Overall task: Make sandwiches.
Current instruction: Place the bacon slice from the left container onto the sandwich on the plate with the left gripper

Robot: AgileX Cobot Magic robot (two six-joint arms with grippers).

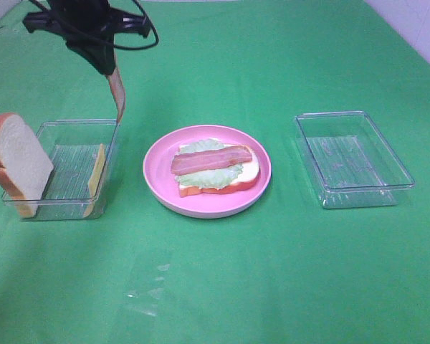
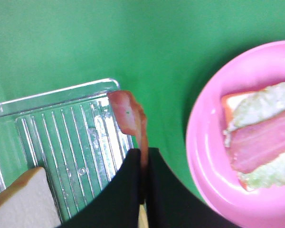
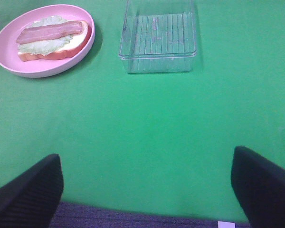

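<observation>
Now my left gripper [image 2: 143, 154] pinches a bacon strip [image 2: 125, 113] hanging over the clear tray [image 2: 57, 137] corner. My right gripper [image 3: 146, 187] is wide open. The unfinished sandwich [image 1: 216, 170] lies on the pink plate [image 1: 158, 179].

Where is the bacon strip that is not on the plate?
The bacon strip hangs from the left gripper, on the left of the exterior high view, over the left tray's right edge.

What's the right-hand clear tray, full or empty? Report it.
Empty. The clear tray shows only its ribbed bottom in the high and right wrist views.
</observation>
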